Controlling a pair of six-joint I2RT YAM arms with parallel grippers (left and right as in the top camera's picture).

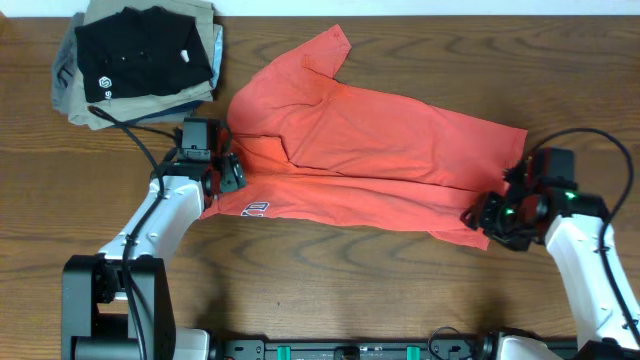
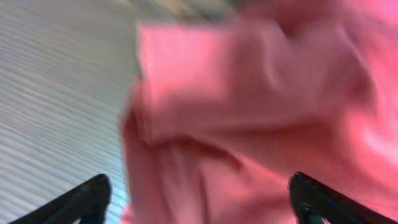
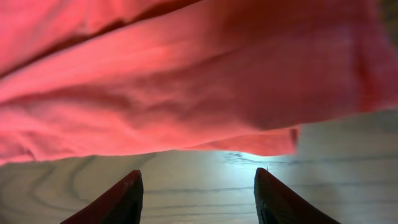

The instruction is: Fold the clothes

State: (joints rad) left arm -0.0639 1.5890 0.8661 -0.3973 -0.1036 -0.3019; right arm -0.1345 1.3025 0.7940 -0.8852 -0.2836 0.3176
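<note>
So, the red shirt (image 1: 380, 150) is lying across the middle of the bench (image 1: 420, 290), running left to right. One sleeve (image 1: 325, 55) sticks out toward the far side. It's not flat: one layer lies over another along a long crease, and the lower layer pokes out on the near side. A bit of white lettering (image 1: 255, 210) shows at the near left edge, just beside the left hand (image 1: 225, 168).

That left hand sits right at the shirt's left end, over the cloth. Its own camera is pretty blurry, but you can make out both fingers (image 2: 87, 199) spread wide apart with red cloth filling the view past them. Nothing looks pinched between them, so it's wide open and holding nothing.

The right hand (image 1: 490, 222) is at the shirt's near right corner. Its fingers (image 3: 118, 199) stand partway apart with bare wood between them. The shirt's hem lies just past the tips, lit up a bit underneath. So it's open too, not gripping anything.

Over in the far left corner there's a pile of folded stuff (image 1: 75, 95). On top is a black shirt (image 1: 140, 50) with a small white logo (image 1: 105, 85), with grey and khaki pieces under it. The pile sits close to the red shirt's left end.
</note>
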